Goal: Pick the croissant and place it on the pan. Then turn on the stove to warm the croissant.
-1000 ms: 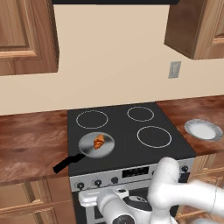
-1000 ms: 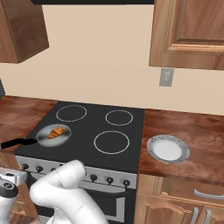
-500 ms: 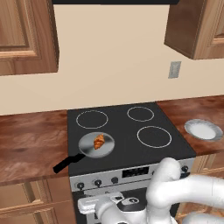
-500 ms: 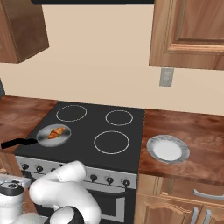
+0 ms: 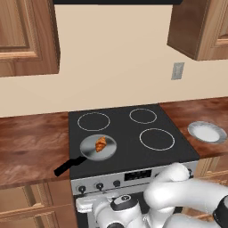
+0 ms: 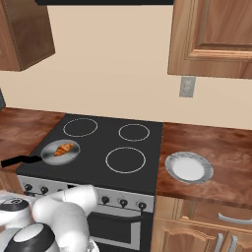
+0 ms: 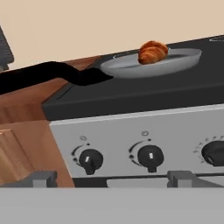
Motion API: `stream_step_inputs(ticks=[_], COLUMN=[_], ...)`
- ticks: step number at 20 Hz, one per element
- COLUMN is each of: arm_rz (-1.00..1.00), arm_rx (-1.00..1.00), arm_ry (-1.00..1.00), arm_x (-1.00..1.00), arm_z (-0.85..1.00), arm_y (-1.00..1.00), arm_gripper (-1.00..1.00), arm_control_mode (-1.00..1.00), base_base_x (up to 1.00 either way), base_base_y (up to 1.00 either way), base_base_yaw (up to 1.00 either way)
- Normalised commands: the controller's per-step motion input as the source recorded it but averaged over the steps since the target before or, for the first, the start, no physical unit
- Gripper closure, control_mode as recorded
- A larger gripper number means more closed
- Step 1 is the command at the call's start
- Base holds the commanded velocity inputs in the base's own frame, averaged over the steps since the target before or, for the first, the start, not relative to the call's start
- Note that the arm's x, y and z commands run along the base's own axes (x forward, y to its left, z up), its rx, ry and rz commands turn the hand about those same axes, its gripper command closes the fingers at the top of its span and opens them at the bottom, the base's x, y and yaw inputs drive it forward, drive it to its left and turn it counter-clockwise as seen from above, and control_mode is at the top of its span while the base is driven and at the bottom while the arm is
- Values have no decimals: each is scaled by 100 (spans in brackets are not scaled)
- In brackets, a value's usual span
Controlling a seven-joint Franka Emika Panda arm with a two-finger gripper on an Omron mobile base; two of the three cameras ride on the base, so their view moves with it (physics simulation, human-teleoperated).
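Now the first half of the task looks done, and the work in hand is the stove. The black glass cooktop with four white ring burners over a steel front (image 5: 133, 133) is the landmark. On its front-left burner sits the round shallow grey metal frying pan with its long black handle (image 5: 91, 152), the handle running out past the cooktop's front-left corner over the brown wooden counter (image 5: 31, 147). On the counter to the cooktop's right lies a round pale grey-white plate (image 5: 207, 132), bare and well apart from the pan. The small golden-orange crescent croissant (image 5: 101, 144) rests inside the pan's disc, near its middle; from the hand view it stands up above the pan's rim (image 7: 153, 51).

Below the cooktop's front edge runs the steel panel with its row of black knobs. The hand view looks straight at that panel from low down and close in: two knobs, the leftmost black knob (image 7: 90, 159) and the second black knob (image 7: 150, 156), sit almost under the pan, with the edge of a third at the right.

The gripper's fingertips cannot be made out in the pictures; by its reading the jaws stand wide apart, and nothing appears to be held.

My judgement is that the next move calls for choosing the knob that governs the front-left burner, closing in on it squarely, gripping its ridge and turning it. Which knob that is cannot be told from the markings.
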Motion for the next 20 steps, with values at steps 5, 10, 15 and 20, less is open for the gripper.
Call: stream_step_inputs(ticks=[5, 10, 15, 20], arm_rz=[-4, -3, -3, -2], arm_rx=[0, 0, 0, 0], arm_ry=[-7, -5, -4, -4], arm_x=[42, 23, 17, 8], arm_z=[-3, -16, -20, -22], arm_y=[6, 12, 20, 26], arm_gripper=[-100, -100, -100, -100], arm_control_mode=[-100, -100, -100, -100], base_base_x=[0, 0, 0, 0], base_base_y=[0, 0, 0, 0], base_base_yaw=[0, 0, 0, 0])
